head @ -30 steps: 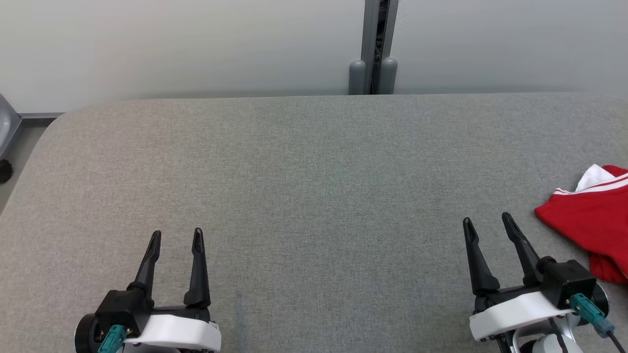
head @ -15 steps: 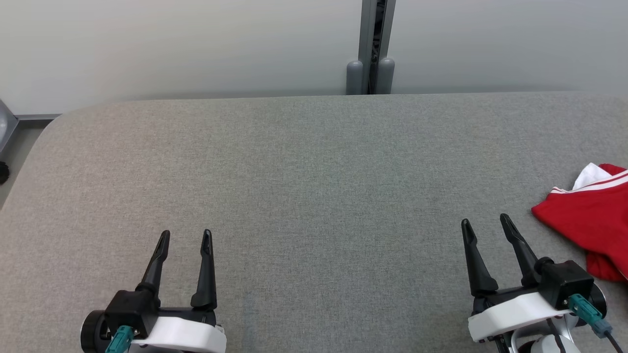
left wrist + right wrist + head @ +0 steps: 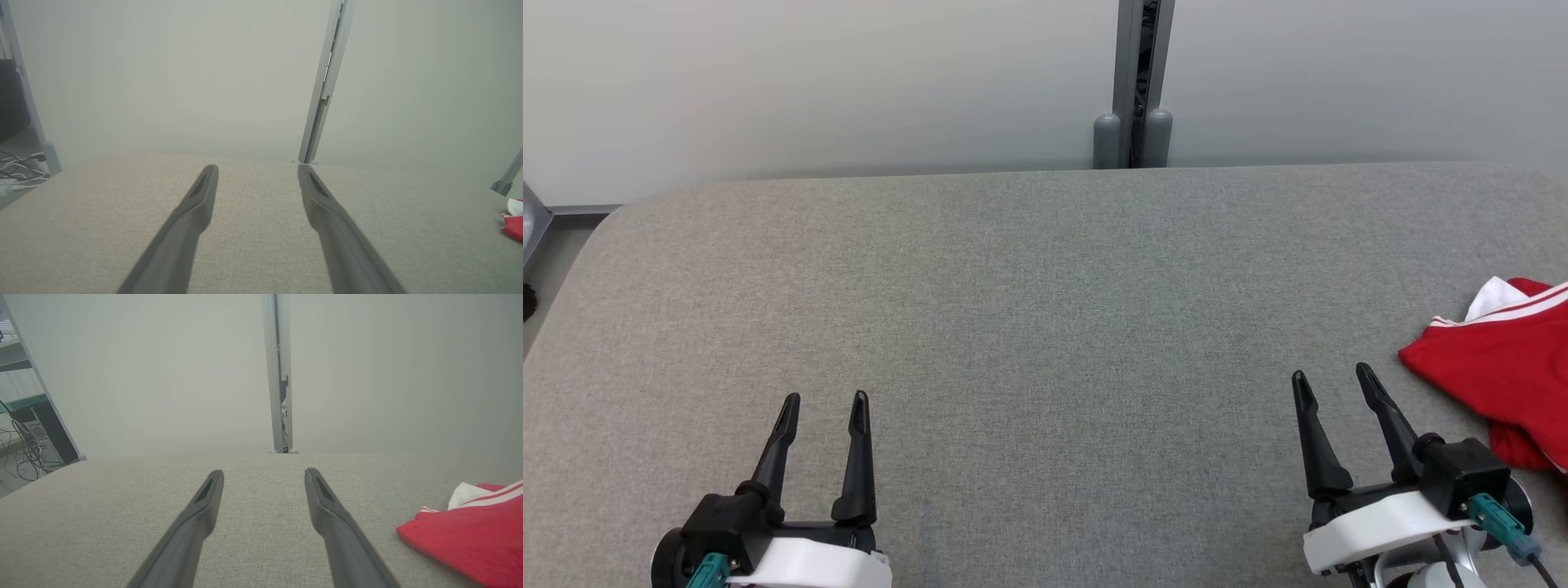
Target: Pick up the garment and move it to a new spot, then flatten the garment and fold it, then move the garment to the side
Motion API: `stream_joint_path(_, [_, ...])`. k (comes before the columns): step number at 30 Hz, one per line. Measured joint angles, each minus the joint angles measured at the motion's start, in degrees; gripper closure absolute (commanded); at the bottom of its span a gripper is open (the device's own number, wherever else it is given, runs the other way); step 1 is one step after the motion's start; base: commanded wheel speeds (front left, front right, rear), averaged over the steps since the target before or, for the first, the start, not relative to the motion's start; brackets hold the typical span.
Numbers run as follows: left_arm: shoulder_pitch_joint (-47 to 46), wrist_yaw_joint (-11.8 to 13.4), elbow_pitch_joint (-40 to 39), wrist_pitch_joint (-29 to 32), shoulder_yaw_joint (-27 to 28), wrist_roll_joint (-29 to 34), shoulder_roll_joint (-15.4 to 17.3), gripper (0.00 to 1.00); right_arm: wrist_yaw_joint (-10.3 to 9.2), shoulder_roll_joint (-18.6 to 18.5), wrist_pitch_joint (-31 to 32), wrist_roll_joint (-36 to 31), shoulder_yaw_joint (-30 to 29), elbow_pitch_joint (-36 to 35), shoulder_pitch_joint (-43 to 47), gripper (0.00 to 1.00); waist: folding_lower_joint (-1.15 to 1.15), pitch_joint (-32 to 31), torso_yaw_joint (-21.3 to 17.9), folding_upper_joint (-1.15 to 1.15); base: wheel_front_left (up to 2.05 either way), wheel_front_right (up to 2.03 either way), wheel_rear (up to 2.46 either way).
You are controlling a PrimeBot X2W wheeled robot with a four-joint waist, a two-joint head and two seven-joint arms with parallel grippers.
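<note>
Both my arms sit low at the near side of the grey fabric table point(image 3: 1045, 310), fingers pointing away from me toward the wall. My left gripper point(image 3: 825, 398) is spread wide open with nothing between the fingers, just bare table cloth under it, over on the left side. My right gripper point(image 3: 1331, 373) is wide open and empty too, angled a little to the left. The garment point(image 3: 1494, 367) is the red thing with white stripes and a bit of white fabric poking out at its far side. It's lying fairly flat at the right end of the table and runs off the right edge of my head view. It lies just to the right of my right gripper, near but not touching the fingers. From my left wrist it's only a small red blob at the far right, well apart from that gripper. Behind the table there's a pale wall with a grey metal post point(image 3: 1134, 82) at about the middle, and some cables point(image 3: 16, 169) on the floor off the left end.
</note>
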Motion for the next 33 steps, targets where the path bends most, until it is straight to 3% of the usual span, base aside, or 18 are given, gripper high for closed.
stream_joint_path(16, [0.0,-0.7,-0.3,0.0,0.8,-1.3,0.0,0.0,0.0,0.0,0.0,0.0,-0.4,0.1,0.0,0.0,0.0,0.1,-0.2,0.0,0.0,0.0,0.0])
stream_joint_path(17, [0.0,-0.7,-0.3,0.0,0.8,-1.4,0.0,1.0,0.0,0.0,0.0,0.0,-0.4,0.2,0.0,1.0,0.0,0.1,-0.2,0.0,0.0,0.0,0.0])
stream_joint_path(23, [1.9,-0.7,2.7,0.0,0.4,-1.5,-0.4,1.0,0.0,0.6,0.3,0.2,-0.2,3.0,2.3,1.0,0.0,0.0,-0.3,0.0,0.0,0.0,0.0])
stream_joint_path(33, [1.3,-1.3,3.7,1.9,0.3,-11.7,-0.4,1.0,0.0,0.1,3.0,11.5,-1.9,2.7,2.7,1.0,0.0,-0.1,-0.4,0.0,0.0,0.0,0.0])
